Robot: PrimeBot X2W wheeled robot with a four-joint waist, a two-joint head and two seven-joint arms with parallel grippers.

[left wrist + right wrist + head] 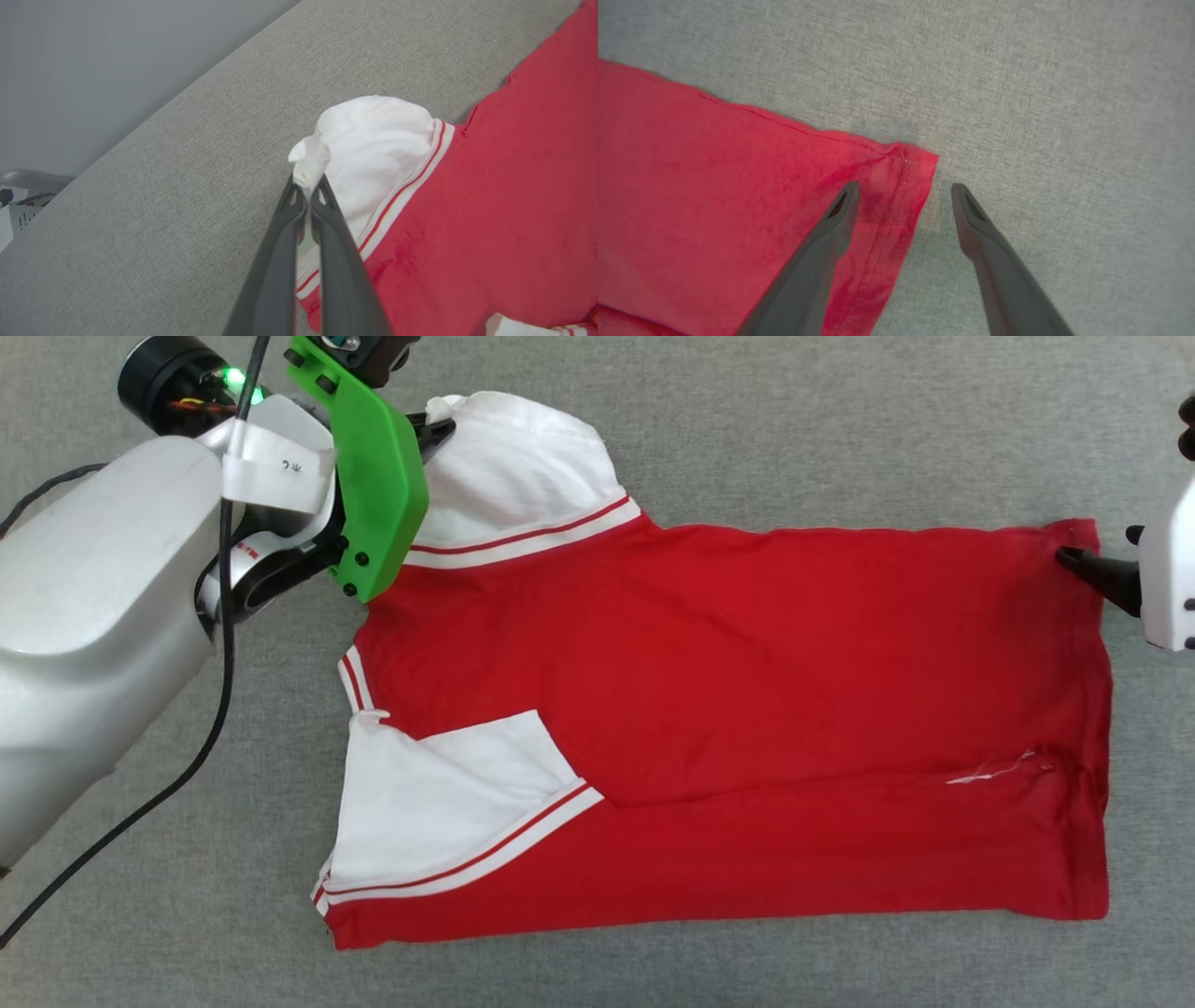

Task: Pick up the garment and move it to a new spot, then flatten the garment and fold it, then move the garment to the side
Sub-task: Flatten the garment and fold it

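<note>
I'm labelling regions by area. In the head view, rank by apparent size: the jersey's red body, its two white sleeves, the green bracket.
1. red body
2. lower sleeve and upper sleeve: alike, the upper partly hidden by the bracket, so unranked
3. green bracket, though nearest the camera

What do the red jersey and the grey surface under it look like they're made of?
The garment looks like thin, soft fabric, possibly a synthetic knit: it lies limp with shallow creases and a faint sheen. The grey surface looks like matte woven cloth: a fine weave grain shows.
</note>
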